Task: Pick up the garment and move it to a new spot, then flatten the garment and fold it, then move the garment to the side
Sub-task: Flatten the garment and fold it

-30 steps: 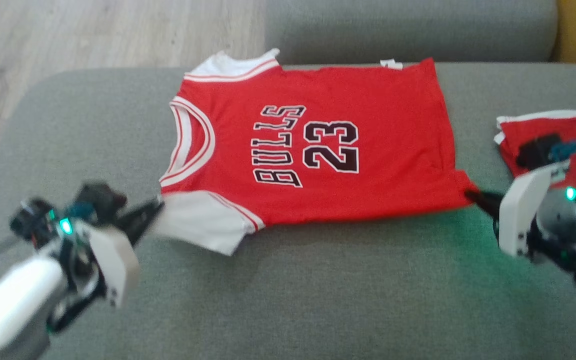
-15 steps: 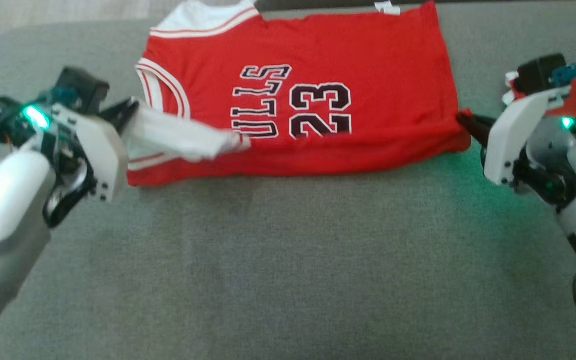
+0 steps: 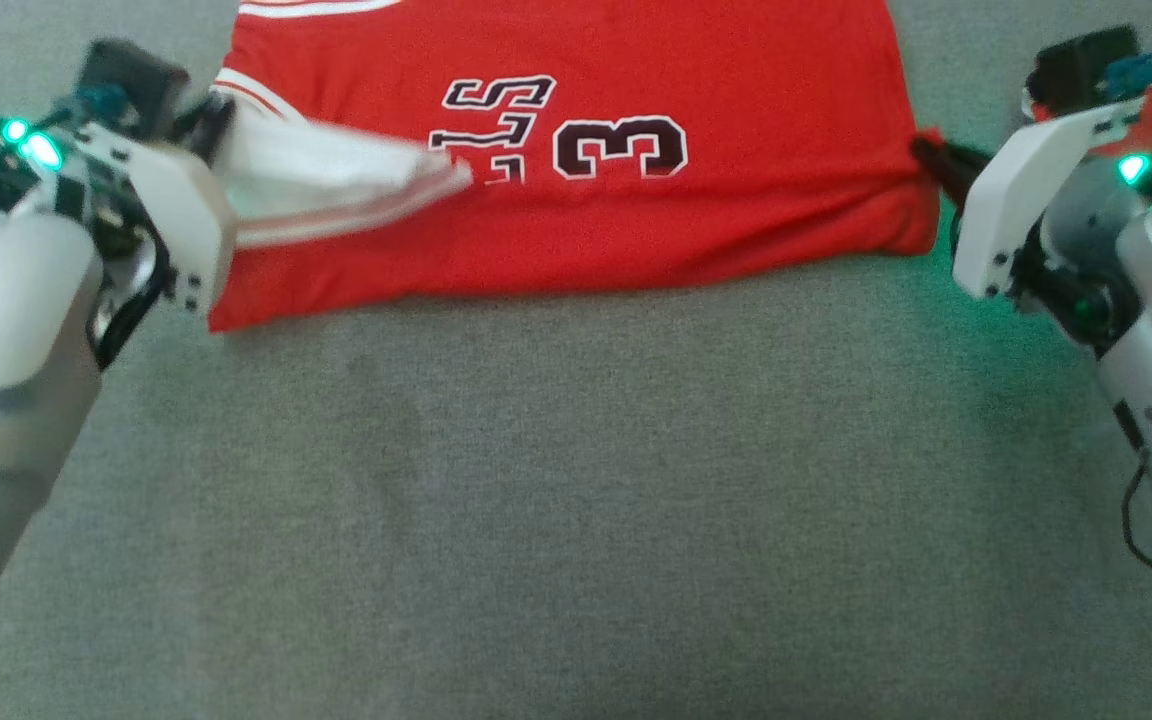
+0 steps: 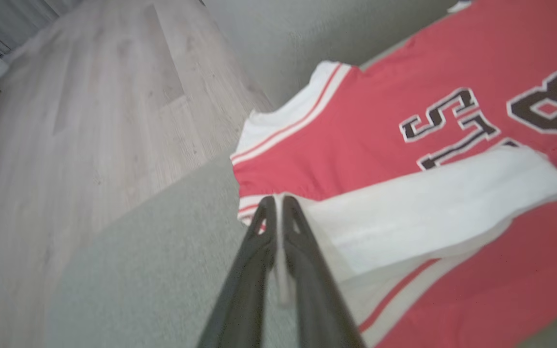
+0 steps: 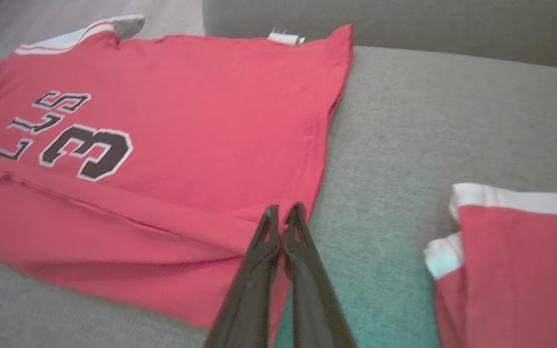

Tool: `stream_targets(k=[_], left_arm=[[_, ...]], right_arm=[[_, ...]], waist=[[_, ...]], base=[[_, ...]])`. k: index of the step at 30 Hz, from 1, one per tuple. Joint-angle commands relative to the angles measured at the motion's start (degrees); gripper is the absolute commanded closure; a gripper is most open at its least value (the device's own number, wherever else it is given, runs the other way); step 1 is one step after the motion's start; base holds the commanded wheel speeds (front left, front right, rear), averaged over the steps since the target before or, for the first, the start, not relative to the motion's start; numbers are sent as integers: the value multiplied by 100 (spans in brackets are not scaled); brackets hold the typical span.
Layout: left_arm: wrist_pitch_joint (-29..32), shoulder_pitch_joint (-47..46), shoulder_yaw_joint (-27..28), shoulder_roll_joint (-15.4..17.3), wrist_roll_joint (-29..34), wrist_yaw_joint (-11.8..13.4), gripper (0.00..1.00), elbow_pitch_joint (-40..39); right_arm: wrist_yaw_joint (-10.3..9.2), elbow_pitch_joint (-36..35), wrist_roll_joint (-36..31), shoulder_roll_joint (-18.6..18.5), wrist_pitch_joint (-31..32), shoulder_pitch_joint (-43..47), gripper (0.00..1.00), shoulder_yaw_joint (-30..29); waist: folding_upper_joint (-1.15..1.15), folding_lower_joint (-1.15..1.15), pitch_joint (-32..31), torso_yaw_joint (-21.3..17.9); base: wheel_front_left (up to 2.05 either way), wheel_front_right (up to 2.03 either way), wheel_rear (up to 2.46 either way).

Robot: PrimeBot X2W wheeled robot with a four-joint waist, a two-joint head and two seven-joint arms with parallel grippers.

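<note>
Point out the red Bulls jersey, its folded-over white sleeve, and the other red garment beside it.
red Bulls jersey [image 3: 736,225]: head view, plain red fabric below the number.
white sleeve [image 4: 433,212]: left wrist view, middle of the sleeve.
other red garment [image 5: 525,275]: right wrist view, its red face.

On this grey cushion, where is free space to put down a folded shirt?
The widest bare patch of cushion lies on the robot's side of the jersey, between the two arms. A narrower strip runs between the jersey's hem and the folded red garment. Crowded: the white sleeve in the left gripper, the hem corner in the right gripper.
</note>
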Motion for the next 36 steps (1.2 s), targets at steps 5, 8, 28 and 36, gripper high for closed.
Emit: stream_targets(k=[5,8,28,36], left_arm=[[-1903,-692,795,-109,136,840,0,262],[-2522,-654,1114,-371,-30,1015,0,433],[-2651,3547,3742,-1575,1610,1382,0,-3045],[-2651,4634,4227,-2029,1840,1189,0,-2920]], right_arm=[[-4,207,-72,266,-1039,-395,0,-604],[-4,333,-256,427,-1998,-484,0,-948],[-4,-2067,-2917,2011,-3808,2984,0,-3581],[-4,-2607,-2790,2059,-3809,3988,0,-3421]], waist=[[0,-1,68,52],[0,-1,-37,121],[0,-1,-1274,420],[0,-1,-1418,337]], base=[[0,0,0],[0,0,0],[0,0,0],[0,0,0]])
